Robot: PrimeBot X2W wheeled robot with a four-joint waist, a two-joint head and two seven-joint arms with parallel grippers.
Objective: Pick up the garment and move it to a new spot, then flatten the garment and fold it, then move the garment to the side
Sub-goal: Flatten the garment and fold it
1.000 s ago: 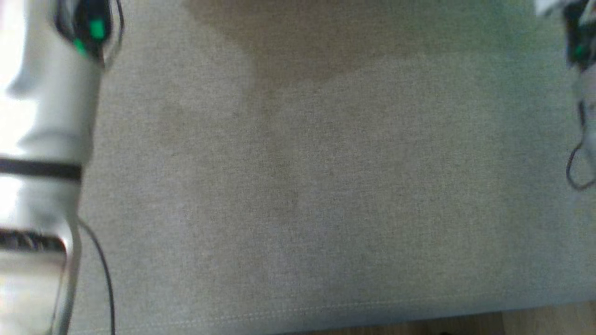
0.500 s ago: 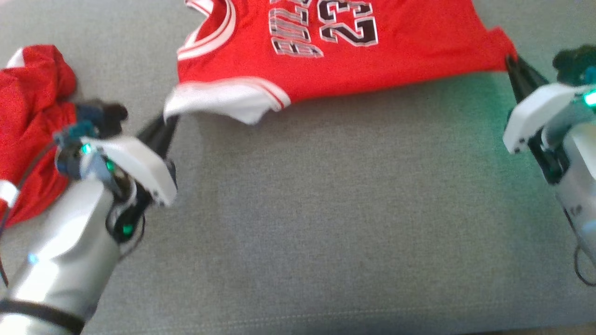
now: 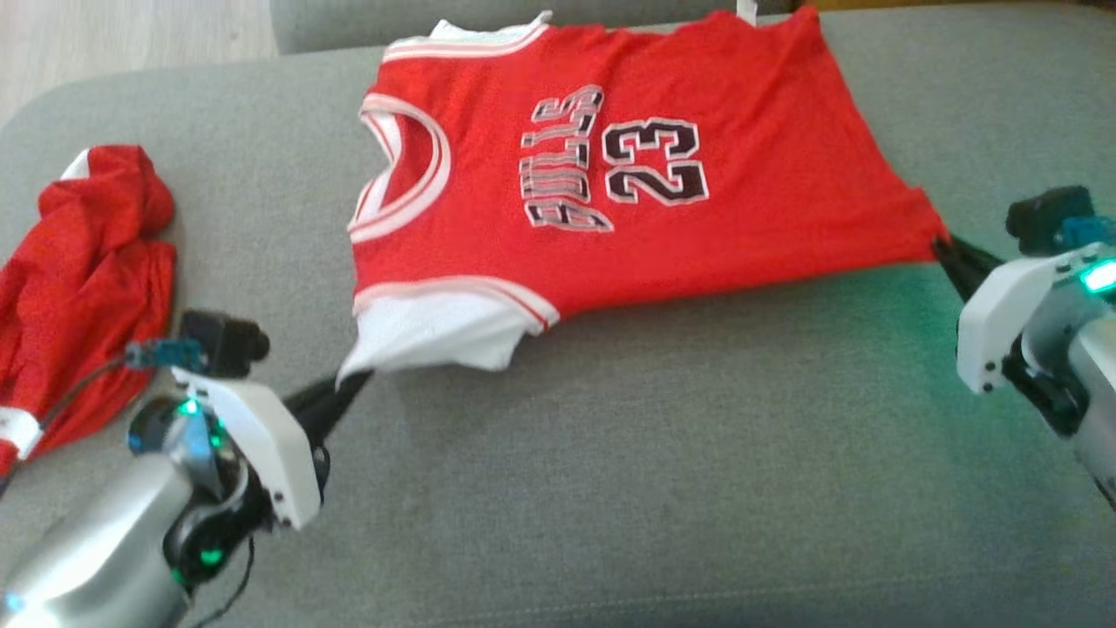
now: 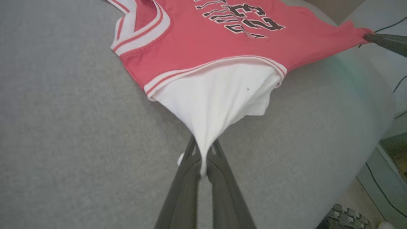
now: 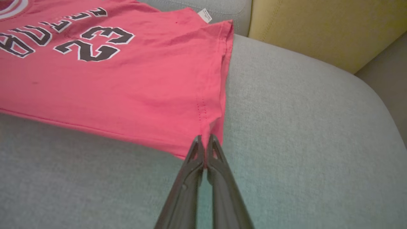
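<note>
Left claw [image 3: 356, 382] near crumpled red cloth [image 3: 87, 279]

Cannot see the tip of the white sleeve [image 4: 219, 101] of the jersey [image 4: 203, 54] in the left wrist view: pinched out of sight between the left jaws. Likewise hidden, between the right jaws in the right wrist view, the very end of the hem corner [image 5: 213, 127]. Cut by the left wrist view's top edge: the collar [image 4: 143, 22] and the lettering [image 4: 241, 22]. Too small to read: the print on the white label [image 5: 204, 15]. Clipped by the head view's left edge: a crumpled red cloth [image 3: 87, 279], shape past telling. Clipped at the left wrist view's lower right corner: a dark ribbed thing [image 4: 346, 218], unidentifiable.
</note>
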